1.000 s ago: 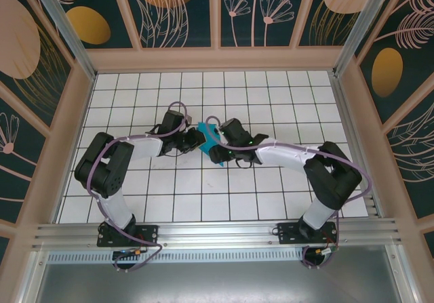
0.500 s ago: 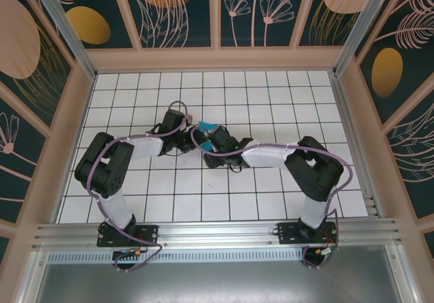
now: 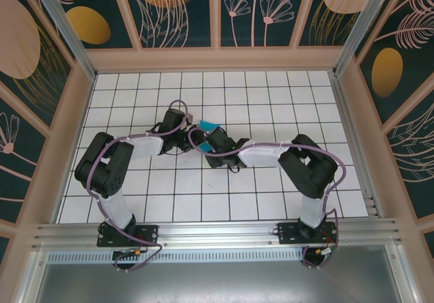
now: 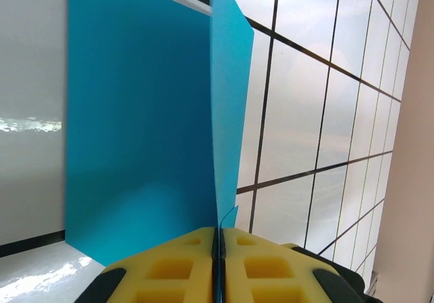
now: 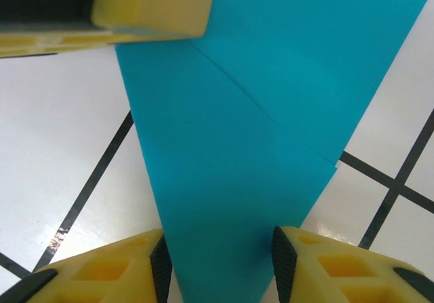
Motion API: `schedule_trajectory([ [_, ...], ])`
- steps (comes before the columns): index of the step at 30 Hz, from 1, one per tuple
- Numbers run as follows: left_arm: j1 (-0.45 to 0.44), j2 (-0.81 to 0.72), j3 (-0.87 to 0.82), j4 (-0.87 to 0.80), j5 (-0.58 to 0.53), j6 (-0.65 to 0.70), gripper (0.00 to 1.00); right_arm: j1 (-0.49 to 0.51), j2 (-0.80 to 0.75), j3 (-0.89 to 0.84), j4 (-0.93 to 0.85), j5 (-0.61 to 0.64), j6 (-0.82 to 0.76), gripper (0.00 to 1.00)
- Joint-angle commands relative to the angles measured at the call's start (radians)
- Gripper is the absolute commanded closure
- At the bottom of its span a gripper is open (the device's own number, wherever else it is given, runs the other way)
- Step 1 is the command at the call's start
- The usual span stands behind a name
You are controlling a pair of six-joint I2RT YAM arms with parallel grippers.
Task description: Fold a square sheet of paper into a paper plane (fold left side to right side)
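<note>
The teal sheet of paper (image 3: 209, 125) is folded and held off the tiles in the middle of the table. In the left wrist view it (image 4: 135, 127) stands on edge, and my left gripper (image 4: 218, 238) is shut on its near edge. My left gripper (image 3: 192, 139) meets my right gripper (image 3: 211, 140) at the paper. In the right wrist view the paper (image 5: 271, 66) shows a diagonal crease and tapers down between the pads of my right gripper (image 5: 220, 266). Those jaws stand apart, one on each side of the paper. A left fingertip (image 5: 152, 5) rests at the paper's top.
The white grid-tiled table (image 3: 271, 99) is walled by wooden panels (image 3: 217, 59) on three sides. A metal rail (image 3: 217, 232) runs along the near edge by the arm bases. Purple cables loop over both wrists.
My right arm has swung left and folded in closer to the left gripper. Its jaws have narrowed around the paper. Less of the paper shows from above. The left gripper stays shut.
</note>
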Motion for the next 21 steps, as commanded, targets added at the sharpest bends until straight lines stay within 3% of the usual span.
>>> schedule_trajectory([
  [1, -0.006, -0.029, 0.023, -0.026, 0.006, 0.006, 0.86, 0.005, 0.020, 0.027, 0.013, 0.016, 0.002, 0.59],
  [8, -0.006, -0.050, 0.042, -0.075, -0.021, 0.035, 0.74, -0.013, 0.012, 0.010, 0.029, -0.024, 0.017, 0.71],
  [12, -0.001, -0.064, 0.072, -0.122, -0.048, 0.065, 0.61, -0.026, 0.001, -0.004, 0.039, -0.049, 0.019, 0.76],
  [21, 0.086, -0.189, 0.085, -0.171, -0.039, 0.106, 0.42, -0.063, -0.028, -0.059, 0.097, -0.151, 0.039, 0.84],
])
